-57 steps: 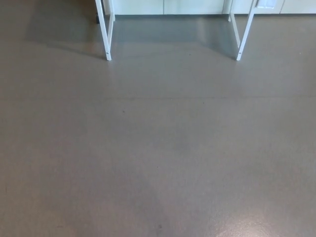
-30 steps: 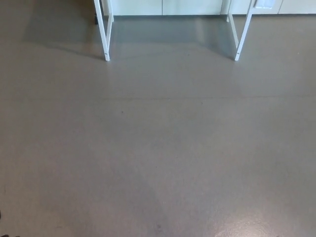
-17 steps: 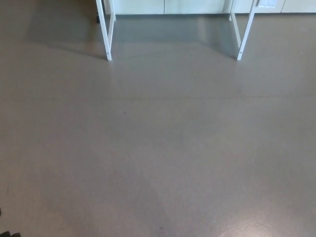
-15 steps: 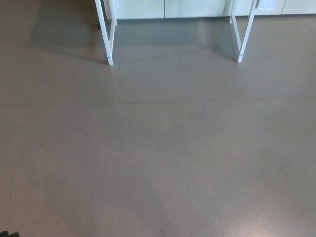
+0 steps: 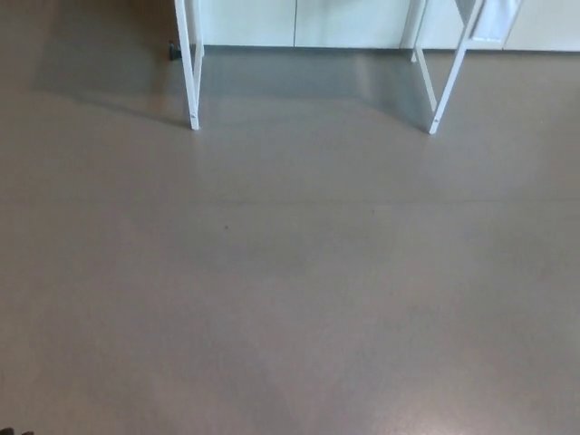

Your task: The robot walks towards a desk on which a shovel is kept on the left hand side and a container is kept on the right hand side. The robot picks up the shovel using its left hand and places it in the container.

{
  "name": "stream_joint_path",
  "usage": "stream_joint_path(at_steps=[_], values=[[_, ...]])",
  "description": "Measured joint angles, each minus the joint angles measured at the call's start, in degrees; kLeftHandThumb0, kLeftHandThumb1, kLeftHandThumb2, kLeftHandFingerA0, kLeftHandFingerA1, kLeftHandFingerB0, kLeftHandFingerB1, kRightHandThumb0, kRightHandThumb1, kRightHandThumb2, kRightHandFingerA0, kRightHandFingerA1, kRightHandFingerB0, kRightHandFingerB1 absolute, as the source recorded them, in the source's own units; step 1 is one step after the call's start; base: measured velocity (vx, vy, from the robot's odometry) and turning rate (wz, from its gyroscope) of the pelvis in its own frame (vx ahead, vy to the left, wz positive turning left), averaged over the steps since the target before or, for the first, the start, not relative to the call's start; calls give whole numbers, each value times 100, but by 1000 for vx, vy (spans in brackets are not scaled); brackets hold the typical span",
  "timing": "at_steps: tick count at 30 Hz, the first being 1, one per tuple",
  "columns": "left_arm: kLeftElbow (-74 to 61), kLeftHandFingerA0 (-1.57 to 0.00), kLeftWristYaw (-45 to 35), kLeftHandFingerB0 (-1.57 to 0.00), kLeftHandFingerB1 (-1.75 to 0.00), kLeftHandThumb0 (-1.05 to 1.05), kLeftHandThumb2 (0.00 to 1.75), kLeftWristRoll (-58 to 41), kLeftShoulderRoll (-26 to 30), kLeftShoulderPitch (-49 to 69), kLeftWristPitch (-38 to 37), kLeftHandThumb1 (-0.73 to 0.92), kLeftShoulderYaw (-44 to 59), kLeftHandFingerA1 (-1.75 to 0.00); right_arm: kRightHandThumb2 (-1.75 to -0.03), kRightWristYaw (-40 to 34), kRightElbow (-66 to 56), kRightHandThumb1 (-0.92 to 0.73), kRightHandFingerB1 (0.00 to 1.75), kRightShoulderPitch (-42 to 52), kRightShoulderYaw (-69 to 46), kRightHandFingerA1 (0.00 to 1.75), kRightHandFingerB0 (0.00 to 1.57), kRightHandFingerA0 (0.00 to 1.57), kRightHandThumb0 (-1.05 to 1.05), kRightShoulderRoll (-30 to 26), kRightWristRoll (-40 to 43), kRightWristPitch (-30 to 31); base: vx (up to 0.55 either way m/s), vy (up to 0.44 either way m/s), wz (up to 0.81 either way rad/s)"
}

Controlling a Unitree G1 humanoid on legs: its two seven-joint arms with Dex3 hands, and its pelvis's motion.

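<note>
Plain grey-brown floor [image 5: 290, 290], 2 white desk legs [image 5: 191, 72].

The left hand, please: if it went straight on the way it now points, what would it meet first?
That cannot be judged: neither hand shows in the head view. Only bare floor lies ahead, up to two white desk legs at the top.

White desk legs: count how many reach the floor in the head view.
2: the left leg at upper left, the right leg at upper right. Rear legs may be hidden.
</note>
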Motion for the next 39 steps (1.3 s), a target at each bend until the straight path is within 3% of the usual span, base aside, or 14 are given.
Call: stream_joint_path(at_steps=[5, 18, 27, 31, 37, 39], values=[[-122, -23, 52, -21, -29, -7, 59, 10, -1, 100, -1, 64, -66, -35, -55, -3, -1, -50, 42, -28, 27, 57, 27, 56, -40, 0, -12, -16, 219, 14, 11], [-217, -25, 117, -22, -30, -8, 58, 31, -46, 97, -13, 63, -163, -36, -55, -66, -35, -50, 44, -78, 53, 63, 27, 59, -40, -64, -17, -46, 264, -171, 12], [-166, -24, 95, -20, -30, -10, 59, 63, -51, 192, -49, 64, -217, -35, -54, -62, 33, -50, 43, -34, 72, 63, 30, 64, -43, -51, -17, -54, 311, 130, -18], [-133, -23, 95, -20, -30, -9, 59, 64, -11, 307, -100, 66, -195, -37, -55, -51, -2, -50, 43, 99, 119, 61, 28, 56, -41, -26, -21, -68, 337, 179, -10], [39, -27, 119, -23, -31, -14, 58, 152, -8, 726, -293, 60, -287, -38, -56, -40, 52, -55, 44, 488, 194, 65, 30, 68, -38, -26, -42, -130, 310, 25, 9], [77, -28, 154, -23, -31, -12, 58, 190, -10, 858, -389, 60, -318, -36, -56, -37, 55, -53, 44, 609, 232, 63, 28, 63, -46, -24, -53, -163, 334, -59, 24]])
